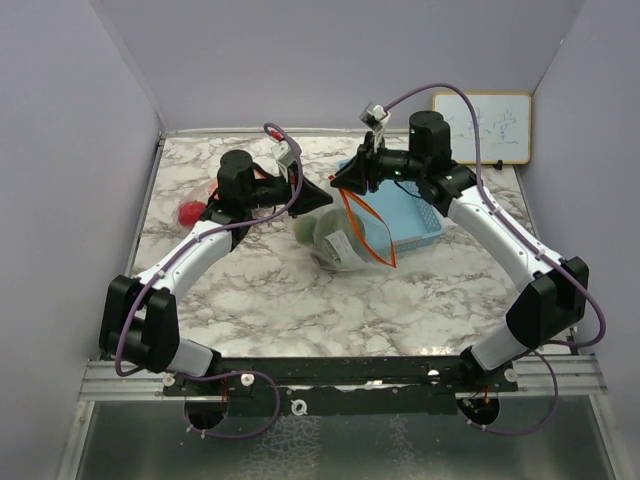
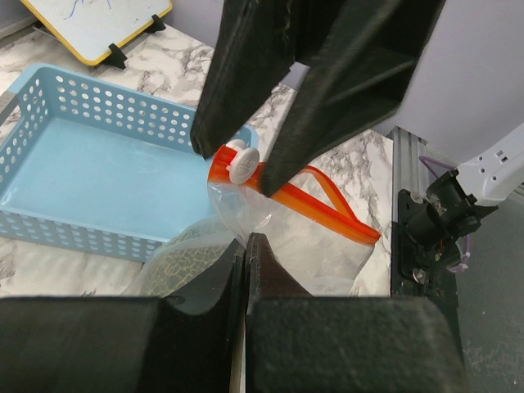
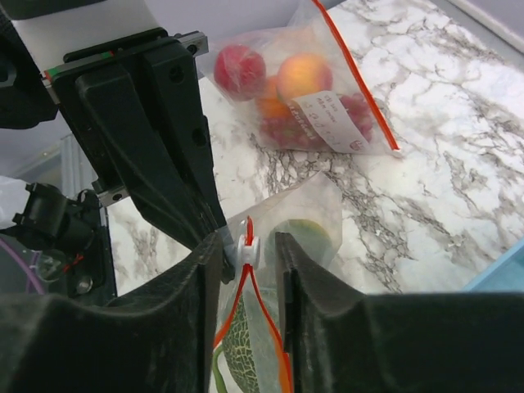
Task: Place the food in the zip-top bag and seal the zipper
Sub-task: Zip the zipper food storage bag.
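Observation:
A clear zip-top bag with an orange zipper lies mid-table and holds a grey-green melon and a yellow-green fruit. My left gripper is shut on the bag's clear plastic just below the zipper end; it also shows in the top view. My right gripper is open, its fingers on either side of the white slider at the zipper end, with small gaps. It also shows in the top view. The zipper behind the slider is parted.
A second clear bag lies at the left with a red apple, an orange and small red pieces. A blue mesh basket sits right of the bag. A small whiteboard stands at the back right.

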Controlling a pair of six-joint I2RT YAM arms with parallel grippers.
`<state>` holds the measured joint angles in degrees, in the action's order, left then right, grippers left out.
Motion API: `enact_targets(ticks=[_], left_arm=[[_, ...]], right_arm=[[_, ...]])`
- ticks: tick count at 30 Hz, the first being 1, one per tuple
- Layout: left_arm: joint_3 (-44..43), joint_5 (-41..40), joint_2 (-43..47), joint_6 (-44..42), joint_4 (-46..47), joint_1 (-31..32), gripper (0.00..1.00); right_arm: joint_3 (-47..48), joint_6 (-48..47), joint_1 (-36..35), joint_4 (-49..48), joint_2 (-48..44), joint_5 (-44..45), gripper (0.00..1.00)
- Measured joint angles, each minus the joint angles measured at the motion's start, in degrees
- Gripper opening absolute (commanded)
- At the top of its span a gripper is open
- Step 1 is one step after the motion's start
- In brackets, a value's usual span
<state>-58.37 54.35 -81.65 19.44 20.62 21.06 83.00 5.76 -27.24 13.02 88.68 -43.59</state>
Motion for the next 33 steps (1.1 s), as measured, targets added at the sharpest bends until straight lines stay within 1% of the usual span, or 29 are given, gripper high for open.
enact_targets(ticks=[2,3,5,6,7,11,20,26,27,28,30,31,33], left_arm=[[0.00,0.00,0.00,-0.09,0.02,0.00,0.00],[0.00,0.00,0.00,-0.09,0.02,0.00,0.00],[0.00,0.00,0.00,-0.07,0.02,0.00,0.00],[0.00,0.00,0.00,-0.07,0.04,0.00,0.00],[0.00,0.00,0.00,-0.04,0.07,0.00,0.00],[0.00,-0.02,0.00,-0.07,0.07,0.00,0.00],[0.00,-0.48,0.00,-0.72,-0.63,0.07,0.00],[-0.07,-0.61,-0.11,-0.63,-1.20,0.13,0.00],[-0.20,-0.57,-0.24,-0.63,-1.27,0.17,0.10],[-0.39,-0.42,-0.44,-0.63,-1.44,0.22,0.32],[-1.03,0.17,-1.05,-0.57,-1.29,0.22,0.86],[-1.18,0.66,-1.49,-0.35,-0.39,-0.04,0.97],[-1.40,1.97,-2.29,0.70,1.57,-0.66,0.99]], right_arm=[[0.85,0.28,0.00,0.15,1.33,-1.03,0.26],[1.18,0.50,0.00,0.22,1.88,-1.33,0.22],[1.49,0.63,0.00,0.28,2.86,-1.92,0.08],[1.49,0.66,0.02,0.39,3.30,-2.19,0.04],[1.49,0.83,0.15,0.61,3.54,-2.32,0.02],[1.60,1.36,0.61,1.25,3.72,-2.49,0.02],[2.16,0.61,1.81,7.06,3.21,-4.02,0.02],[-0.68,-1.11,1.86,9.29,0.07,-4.04,0.02],[-0.96,-1.29,1.88,9.42,-0.28,-4.07,0.02],[-1.01,-1.49,1.90,9.60,-0.52,-4.20,0.02],[-0.81,-1.62,2.19,9.79,-0.61,-5.35,0.02],[-0.59,-1.62,2.54,10.14,-0.59,-6.40,0.02],[1.16,-1.55,3.17,10.80,0.00,-9.92,0.02]])
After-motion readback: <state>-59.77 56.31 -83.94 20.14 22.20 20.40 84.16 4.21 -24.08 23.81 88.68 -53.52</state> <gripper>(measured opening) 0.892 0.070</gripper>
